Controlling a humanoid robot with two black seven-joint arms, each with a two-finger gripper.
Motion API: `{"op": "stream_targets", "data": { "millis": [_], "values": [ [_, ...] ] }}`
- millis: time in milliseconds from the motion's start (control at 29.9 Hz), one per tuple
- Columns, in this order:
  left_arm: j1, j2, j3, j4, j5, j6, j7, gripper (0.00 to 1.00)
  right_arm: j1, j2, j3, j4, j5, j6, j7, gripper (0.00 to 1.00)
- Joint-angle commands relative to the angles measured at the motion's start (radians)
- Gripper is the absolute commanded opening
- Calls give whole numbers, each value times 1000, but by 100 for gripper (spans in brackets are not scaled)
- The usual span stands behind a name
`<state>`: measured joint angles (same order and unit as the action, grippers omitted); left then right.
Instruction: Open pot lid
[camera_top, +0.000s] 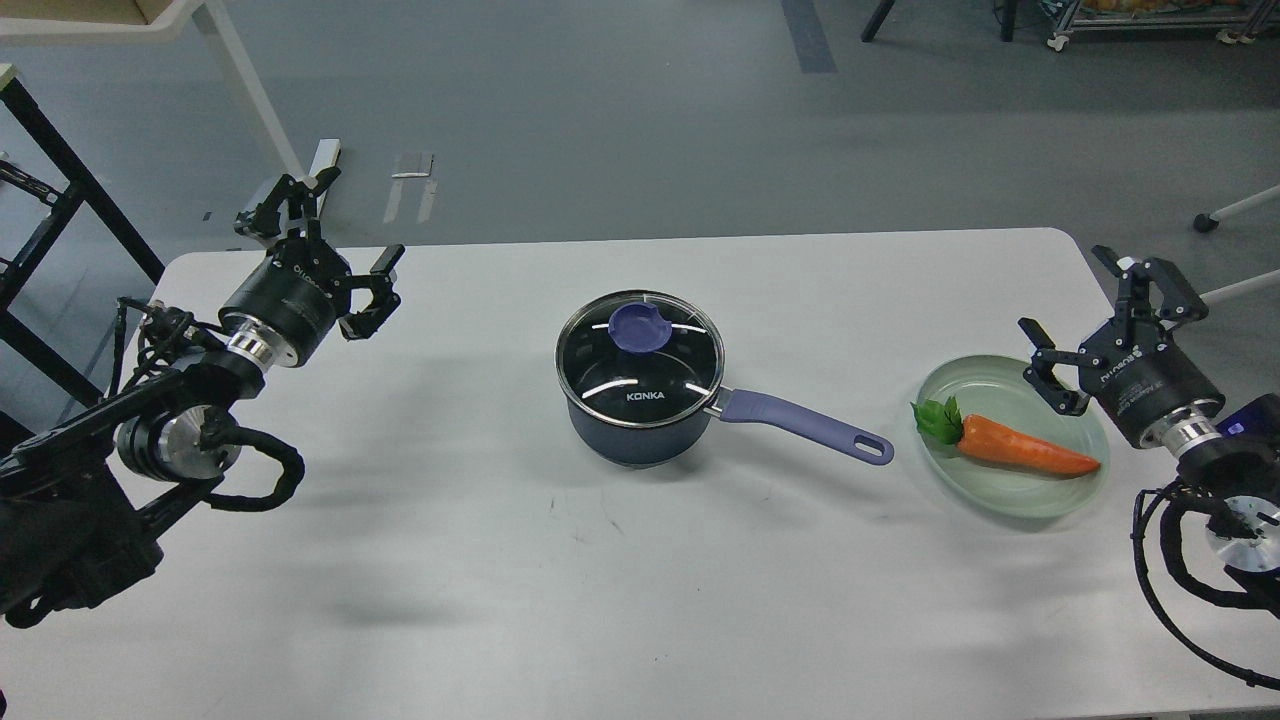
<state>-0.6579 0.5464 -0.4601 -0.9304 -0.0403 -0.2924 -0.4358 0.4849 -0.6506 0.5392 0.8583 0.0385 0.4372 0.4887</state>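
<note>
The dark navy pot (640, 432) stands in the middle of the white table, its lavender handle (805, 423) pointing right and slightly toward me. The clear glass lid (640, 360) sits flat and closed on the pot, with its blue-purple knob (640, 327) at the centre and "KONKA" lettering at the front. My left gripper (338, 245) hovers open over the table's far left corner, well left of the pot. Far to the right, my right gripper (1098, 322) is open, just beyond the right side of the plate. Neither holds anything.
A pale green plate (985, 500) lies right of the pot's handle tip and carries an orange carrot (1025, 452) with green leaves. A black frame and a pale table leg stand off the table's left side. Grey floor lies beyond the far edge.
</note>
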Motion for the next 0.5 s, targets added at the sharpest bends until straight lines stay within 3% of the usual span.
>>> {"op": "stream_targets", "data": {
  "millis": [0, 268, 368, 435, 468],
  "values": [
    [0, 3, 1, -1, 3, -7, 0, 99, 0, 0, 2, 1, 0, -1, 0, 100],
    [-3, 46, 57, 7, 5, 4, 6, 99, 21, -33, 18, 24, -93, -29, 0, 100],
    [-15, 75, 89, 15, 7, -7, 8, 99, 88, -133, 16, 86, -211, -32, 0, 100],
    [-17, 76, 89, 15, 7, -7, 8, 99, 93, -136, 15, 91, -221, -32, 0, 100],
    [-28, 84, 89, 19, 8, -7, 2, 99, 159, -212, 13, 169, -396, -34, 0, 100]
  ]
}}
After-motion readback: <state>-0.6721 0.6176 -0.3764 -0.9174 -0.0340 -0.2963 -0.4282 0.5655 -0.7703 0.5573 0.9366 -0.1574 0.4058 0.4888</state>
